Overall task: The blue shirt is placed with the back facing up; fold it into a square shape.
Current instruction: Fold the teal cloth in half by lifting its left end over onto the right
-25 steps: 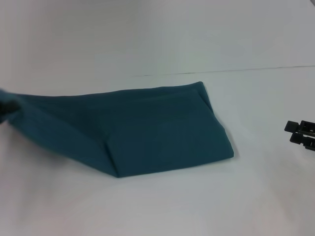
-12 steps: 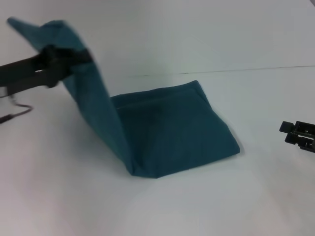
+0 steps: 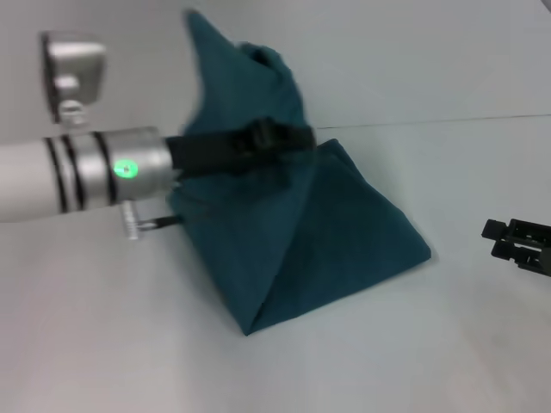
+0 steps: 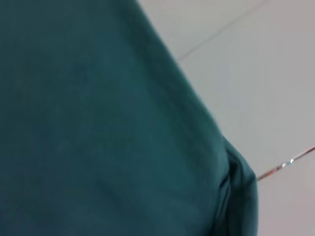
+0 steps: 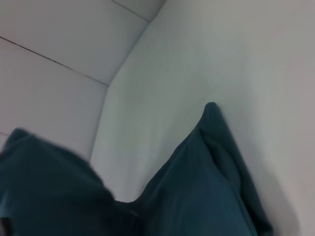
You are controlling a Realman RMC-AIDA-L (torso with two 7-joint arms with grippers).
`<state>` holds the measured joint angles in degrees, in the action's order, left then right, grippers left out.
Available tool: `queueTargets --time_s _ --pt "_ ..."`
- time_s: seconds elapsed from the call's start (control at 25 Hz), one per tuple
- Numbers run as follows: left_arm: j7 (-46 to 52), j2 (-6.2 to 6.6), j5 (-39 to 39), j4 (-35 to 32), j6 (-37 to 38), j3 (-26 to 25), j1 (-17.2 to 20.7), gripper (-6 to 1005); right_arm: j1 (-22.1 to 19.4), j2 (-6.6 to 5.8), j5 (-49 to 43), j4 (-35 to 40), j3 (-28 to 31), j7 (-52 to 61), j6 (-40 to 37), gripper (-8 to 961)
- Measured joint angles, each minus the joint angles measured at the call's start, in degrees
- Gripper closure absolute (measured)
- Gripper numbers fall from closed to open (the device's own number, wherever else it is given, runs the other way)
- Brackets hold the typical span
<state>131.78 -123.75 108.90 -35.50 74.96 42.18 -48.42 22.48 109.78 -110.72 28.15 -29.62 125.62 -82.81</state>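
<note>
The blue shirt (image 3: 344, 232) is a plain dark teal cloth, partly folded on the white table. Its left end is lifted high and carried over the part that lies flat. My left gripper (image 3: 288, 138) is shut on that raised fabric, above the middle of the shirt, with the silver arm reaching in from the left. In the left wrist view the blue shirt (image 4: 98, 128) fills most of the picture. In the right wrist view the blue shirt (image 5: 206, 187) shows with one corner resting on the table. My right gripper (image 3: 516, 241) waits at the table's right edge, apart from the cloth.
The white table (image 3: 413, 344) spreads around the shirt. A thin seam line (image 3: 448, 120) runs across the back of the table behind the shirt. A dark cable (image 3: 159, 222) hangs under the left arm.
The left arm has swung from the far left toward the middle, lifting the shirt's left end up and over the flat part. The right gripper has hardly moved.
</note>
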Motion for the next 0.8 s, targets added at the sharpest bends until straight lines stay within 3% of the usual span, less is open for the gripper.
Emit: queueTargets --time_s 0.48,0.8 --pt "-10.55 -0.70 -3.46 15.10 -11.18 2.60 -8.14 925 -0.14 -0.08 -0.11 -0.06 0.00 0.34 0.61 346" --pt "-11.81 -0.70 -6.06 15.83 -10.94 3.40 -8.66 863 -0.51 -0.17 -0.11 -0.13 0.00 0.49 0.82 346"
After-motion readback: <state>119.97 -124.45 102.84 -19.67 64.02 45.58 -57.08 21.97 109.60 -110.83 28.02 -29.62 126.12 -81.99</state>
